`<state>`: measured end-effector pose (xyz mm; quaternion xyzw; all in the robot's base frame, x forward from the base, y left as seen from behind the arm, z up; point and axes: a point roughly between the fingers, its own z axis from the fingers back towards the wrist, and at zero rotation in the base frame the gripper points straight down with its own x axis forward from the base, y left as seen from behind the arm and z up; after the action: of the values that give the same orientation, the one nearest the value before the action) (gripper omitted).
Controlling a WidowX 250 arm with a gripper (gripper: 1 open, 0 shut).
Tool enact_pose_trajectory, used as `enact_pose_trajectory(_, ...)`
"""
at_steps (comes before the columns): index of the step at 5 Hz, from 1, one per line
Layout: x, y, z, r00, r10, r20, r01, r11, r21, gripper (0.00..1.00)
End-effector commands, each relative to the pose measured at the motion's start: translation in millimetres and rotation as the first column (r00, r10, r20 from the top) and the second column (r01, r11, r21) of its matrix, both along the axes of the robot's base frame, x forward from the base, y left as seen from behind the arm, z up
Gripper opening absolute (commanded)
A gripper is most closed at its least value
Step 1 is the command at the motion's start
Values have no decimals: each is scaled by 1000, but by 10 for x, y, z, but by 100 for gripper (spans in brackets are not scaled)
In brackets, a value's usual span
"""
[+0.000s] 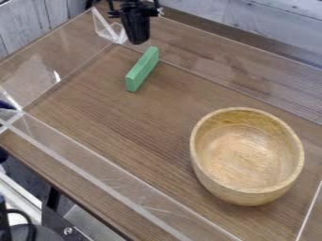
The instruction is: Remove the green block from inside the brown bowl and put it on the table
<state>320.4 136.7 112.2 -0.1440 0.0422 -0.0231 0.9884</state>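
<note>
Green block (pixel 142 69) lying flat on table (pixel 113 132), well apart from empty brown bowl (pixel 247 155); gripper (pixel 137 40) closed, holding nothing, just above block's far end.

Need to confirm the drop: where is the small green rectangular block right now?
The green block lies flat on the wooden table, upper left of the camera view, just below the gripper, far from the brown bowl.
</note>
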Motion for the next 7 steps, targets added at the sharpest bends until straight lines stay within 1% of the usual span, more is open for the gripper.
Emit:
enact_pose_trajectory(1,-157,61,259,996,32,86,-35,999,35,0)
enact_pose_trajectory(2,-342,148,193,993,82,85,-86,996,40,0)
enact_pose_trajectory(4,-297,313,120,984,124,127,-137,986,94,0)
enact_pose_trajectory(5,-474,339,-53,989,104,102,-117,984,135,0)
enact_pose_trajectory(6,-642,296,-322,996,71,60,-81,981,178,0)
enact_pose_trajectory(7,-571,329,-591,999,31,-5,-30,982,185,0)
